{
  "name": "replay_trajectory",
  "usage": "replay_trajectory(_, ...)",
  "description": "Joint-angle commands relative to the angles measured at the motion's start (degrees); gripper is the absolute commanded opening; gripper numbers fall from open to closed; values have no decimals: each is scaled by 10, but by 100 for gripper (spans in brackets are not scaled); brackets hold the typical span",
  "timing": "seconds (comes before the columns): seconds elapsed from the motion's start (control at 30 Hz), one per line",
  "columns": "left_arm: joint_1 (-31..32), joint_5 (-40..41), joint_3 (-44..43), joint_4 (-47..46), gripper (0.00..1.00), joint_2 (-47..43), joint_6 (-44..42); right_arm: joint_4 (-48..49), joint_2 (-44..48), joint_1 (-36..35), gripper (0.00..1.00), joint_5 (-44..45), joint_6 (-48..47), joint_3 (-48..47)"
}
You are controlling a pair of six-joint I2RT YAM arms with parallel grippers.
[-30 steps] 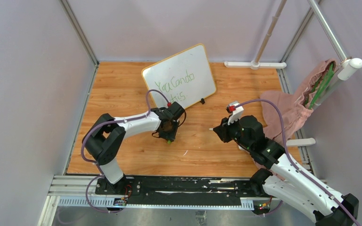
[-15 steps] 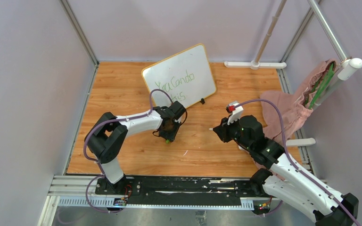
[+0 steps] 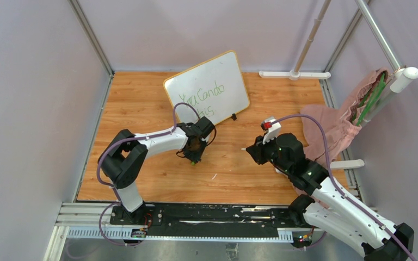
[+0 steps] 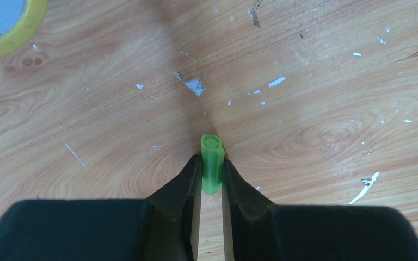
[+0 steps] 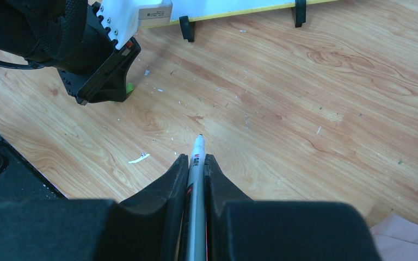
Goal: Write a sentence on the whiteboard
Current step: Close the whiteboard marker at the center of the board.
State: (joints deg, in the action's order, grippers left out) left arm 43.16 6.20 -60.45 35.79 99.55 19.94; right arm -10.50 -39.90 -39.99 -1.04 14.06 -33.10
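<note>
The whiteboard [image 3: 209, 89] stands tilted at the back of the wooden table, its yellow rim also in the left wrist view [image 4: 16, 32] and the right wrist view [image 5: 239, 12]. The sentence [image 3: 204, 98] is green handwriting in two lines. My left gripper [image 3: 195, 159] points down, shut on a green marker cap [image 4: 212, 163] close above the wood. My right gripper [image 3: 250, 150] is shut on a grey-white marker [image 5: 197, 163], tip pointing toward the left gripper [image 5: 100, 81].
A pink cloth [image 3: 337, 122] lies at the right, over the rail with a green cord [image 3: 373, 100]. A white stand base [image 3: 294, 74] sits at the back. Small white scraps [image 5: 139, 159] dot the wood.
The left gripper's wrist has shifted slightly. The right arm has barely moved.
</note>
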Motion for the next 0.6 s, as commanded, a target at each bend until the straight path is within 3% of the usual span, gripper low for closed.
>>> replay_trajectory(0.0, -3, 8, 9, -1, 15, 20, -1, 3, 8, -6, 0, 5, -6, 8)
replay_trajectory(0.17, -3, 10, 9, -5, 0, 3, 4, 1, 9, -7, 0, 5, -5, 6)
replay_trajectory(0.57, -3, -18, 37, -46, 0, -59, 45, -5, 12, -7, 0, 4, 1, 8)
